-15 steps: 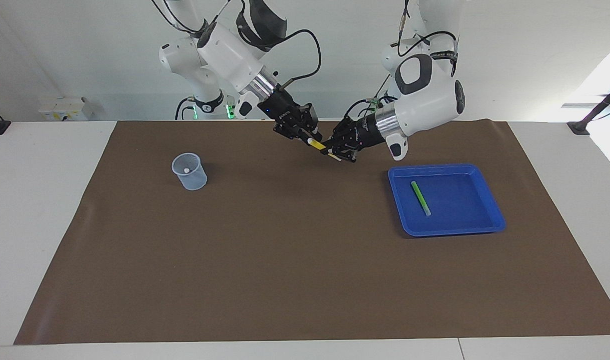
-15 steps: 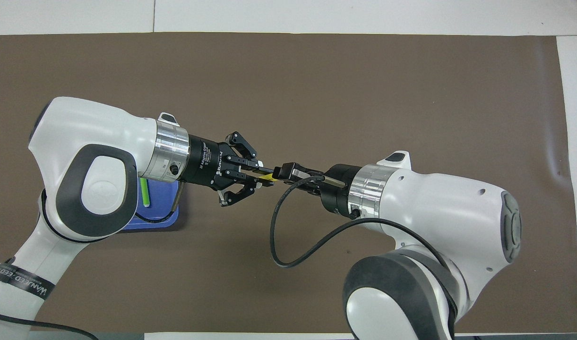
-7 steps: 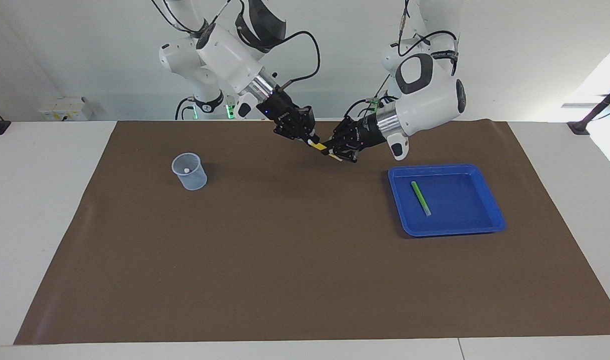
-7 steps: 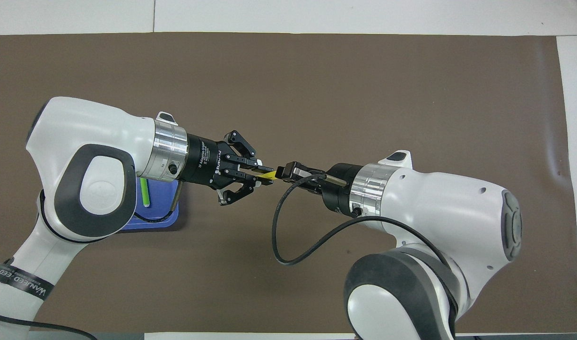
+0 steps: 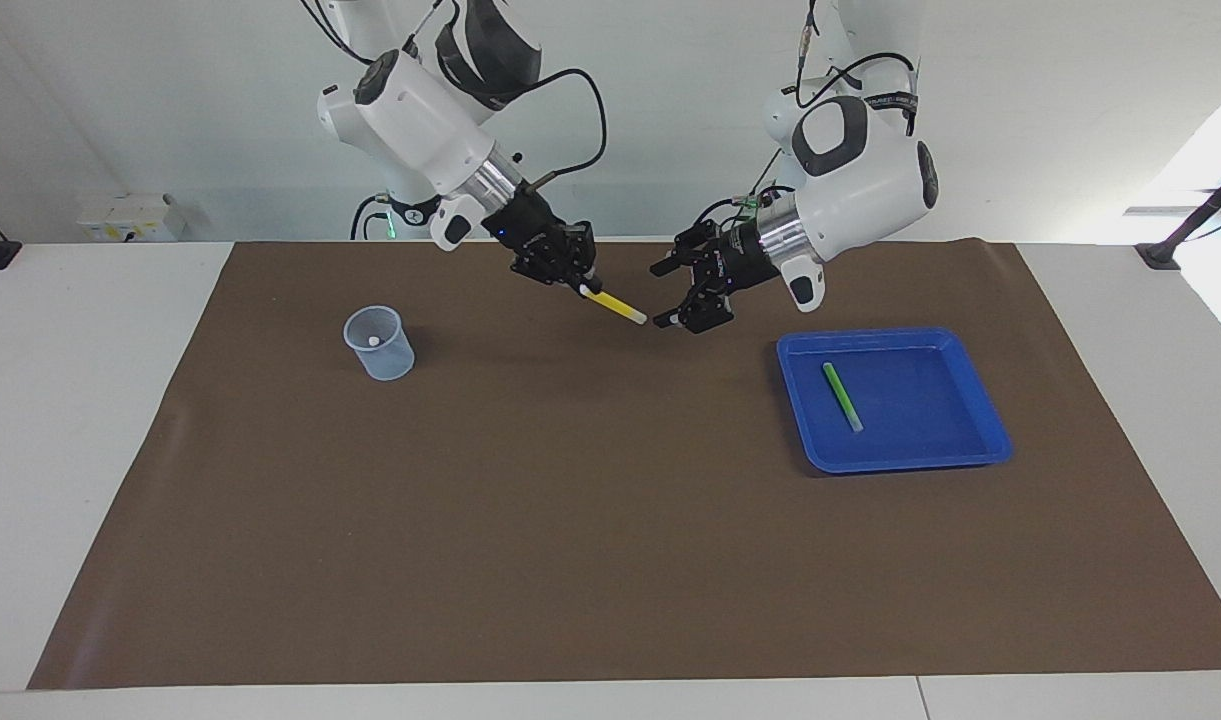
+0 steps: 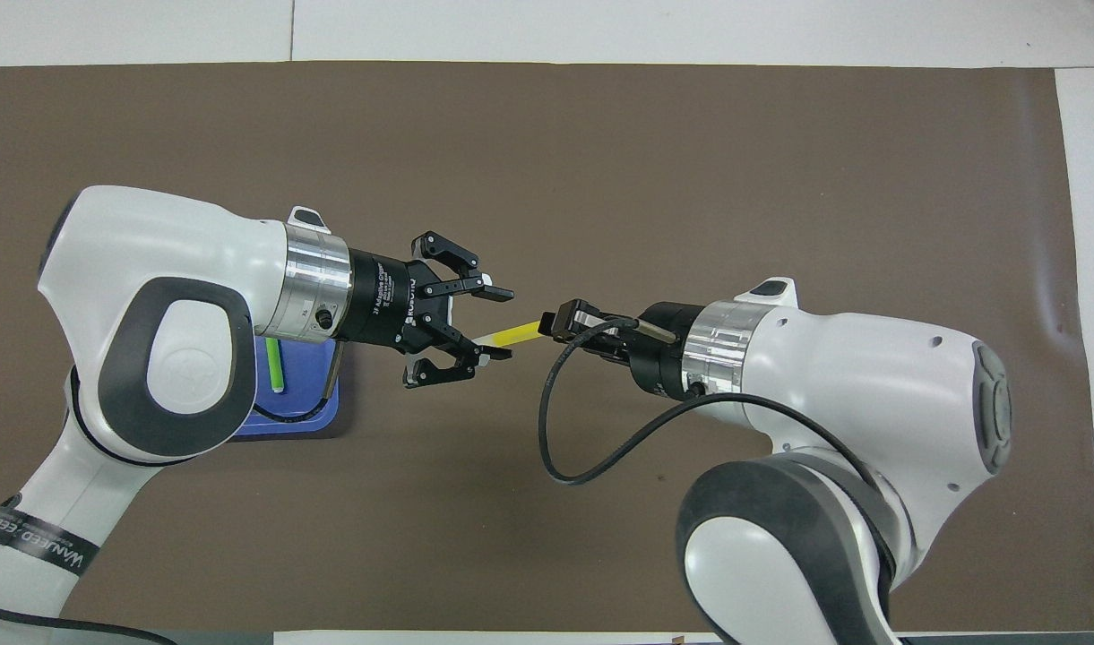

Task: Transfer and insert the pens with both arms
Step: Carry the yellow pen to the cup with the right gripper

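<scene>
**Yellow pen in right end effector**

While the right end effector (image 5: 576, 281) pinches the yellow pen (image 5: 614, 304) by one end above the mat (image 5: 570, 550), its pale tip points at the left end effector (image 5: 675, 296), which is spread wide and clear of it. A green pen (image 5: 842, 396) lies in the blue tray (image 5: 980, 400). A clear cup (image 5: 379, 343) stands toward the right arm's end.

It looks like a robot lab — two big white robot arms (image 5: 440, 110) with black cables stand at a plain white table (image 5: 80, 420) with a brown mat (image 5: 570, 520), by a bare white wall (image 5: 1020, 110).
</scene>
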